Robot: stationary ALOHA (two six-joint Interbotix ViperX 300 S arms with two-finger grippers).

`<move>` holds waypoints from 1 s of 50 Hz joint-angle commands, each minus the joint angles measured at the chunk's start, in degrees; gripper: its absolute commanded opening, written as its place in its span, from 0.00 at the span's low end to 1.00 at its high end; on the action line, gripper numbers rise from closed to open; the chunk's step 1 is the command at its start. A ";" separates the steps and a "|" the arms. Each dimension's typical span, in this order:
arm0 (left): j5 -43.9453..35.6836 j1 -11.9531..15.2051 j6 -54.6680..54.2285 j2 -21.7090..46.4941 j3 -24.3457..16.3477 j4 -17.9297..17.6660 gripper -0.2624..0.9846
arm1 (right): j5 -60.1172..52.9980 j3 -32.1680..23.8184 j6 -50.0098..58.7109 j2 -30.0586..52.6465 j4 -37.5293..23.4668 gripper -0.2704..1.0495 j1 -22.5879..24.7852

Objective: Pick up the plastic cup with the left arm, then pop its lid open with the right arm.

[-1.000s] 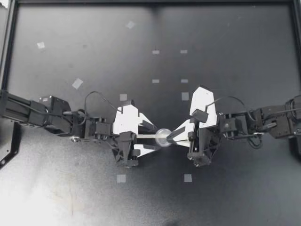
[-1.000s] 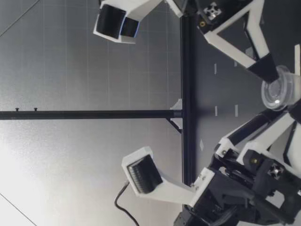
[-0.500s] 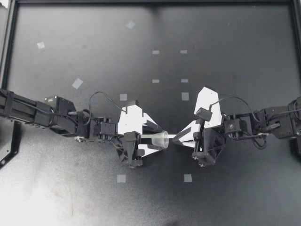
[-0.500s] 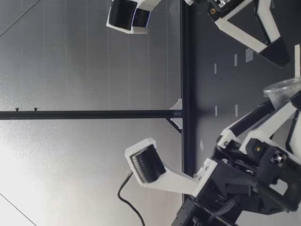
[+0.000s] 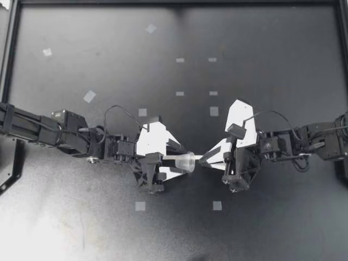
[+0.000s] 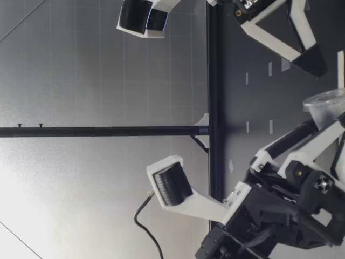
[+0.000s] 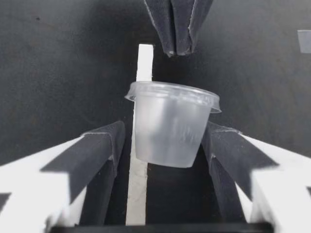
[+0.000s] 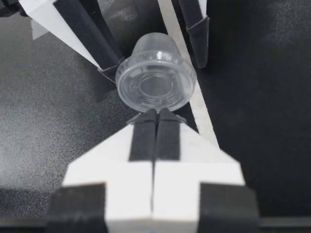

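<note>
Translucent plastic, not yet gripped: my left claw (image 5: 184, 161) is open around a small lidded cup (image 7: 170, 128), one finger on each side of its wall. The cup is about midway between the left and right edges of the surface (image 5: 261, 49), well in from every corner. The cup lies tipped on its side rather than upright, its base turned back toward my left wrist and its lid (image 8: 155, 86) facing straight out ahead. Holding it by the wall, below the rim, would leave the whole lid uncovered, which I judge to be the reason for this approach.

My right claw (image 5: 202, 159) comes in from the opposite side with its fingers pressed together into a single narrow point. It is lined up on the edge of the lid and stops just short of it. Seen from my left wrist there seems to be a sliver of a gap, but from my right wrist I cannot tell whether tip and rim touch.

A pale strip (image 7: 144, 63) runs along the dark surface beneath the cup, on the line between the two claws. A few tape squares (image 5: 142, 112) dot the surface farther off. From table height the cup appears to rest on the surface, not carried by my left claw.
</note>
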 commanded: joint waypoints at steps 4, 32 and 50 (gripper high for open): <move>0.09 0.18 0.09 -1.76 -0.62 0.00 0.68 | -0.53 -0.35 -0.09 -1.85 0.00 0.09 0.26; 0.00 0.18 0.97 -5.80 0.88 0.09 0.42 | 0.97 0.62 1.32 -9.05 1.14 0.10 -1.05; -29.88 0.53 7.65 -20.30 10.81 -2.99 0.42 | -7.12 8.26 23.20 -29.27 3.60 0.77 -3.69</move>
